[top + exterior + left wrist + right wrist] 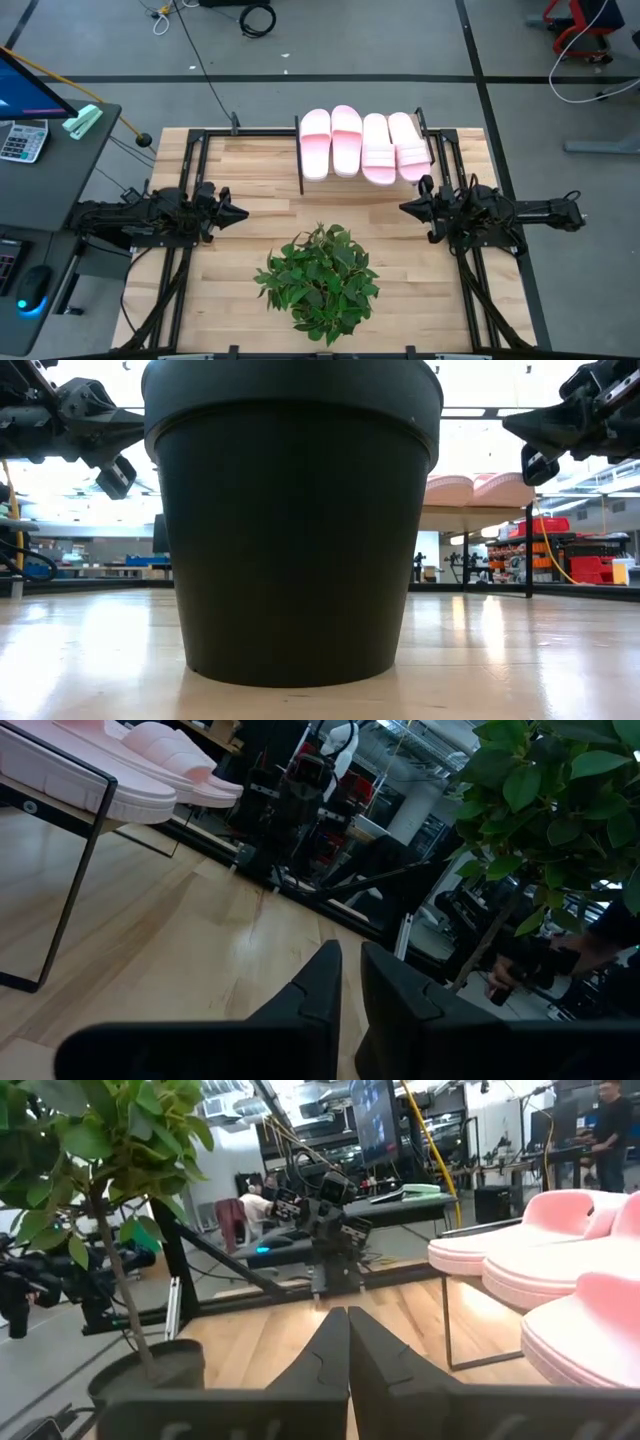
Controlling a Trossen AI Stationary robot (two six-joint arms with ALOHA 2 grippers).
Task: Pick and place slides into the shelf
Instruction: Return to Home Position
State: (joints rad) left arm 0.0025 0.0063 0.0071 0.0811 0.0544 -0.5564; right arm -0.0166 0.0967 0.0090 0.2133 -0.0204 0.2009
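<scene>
1. Four pink slides [363, 147] lie side by side on top of the shelf [470, 518], which stands at the far middle of the table [250, 170]; the two on the right sit slightly nearer than the two on the left
2. The left gripper [238, 213] hangs over the left side of the table, pointing toward the centre, well apart from the shelf; its fingers [320, 990] are drawn close, with only a thin slit between them, and hold nothing
3. The right gripper [404, 207] hangs over the right side, near the shelf's near right corner and not touching it; its fingers [325, 1355] are pressed together on nothing
4. A leafy plant [318, 280] in a dark pot [290, 530] stands at the near middle of the table, between the two arms
</scene>
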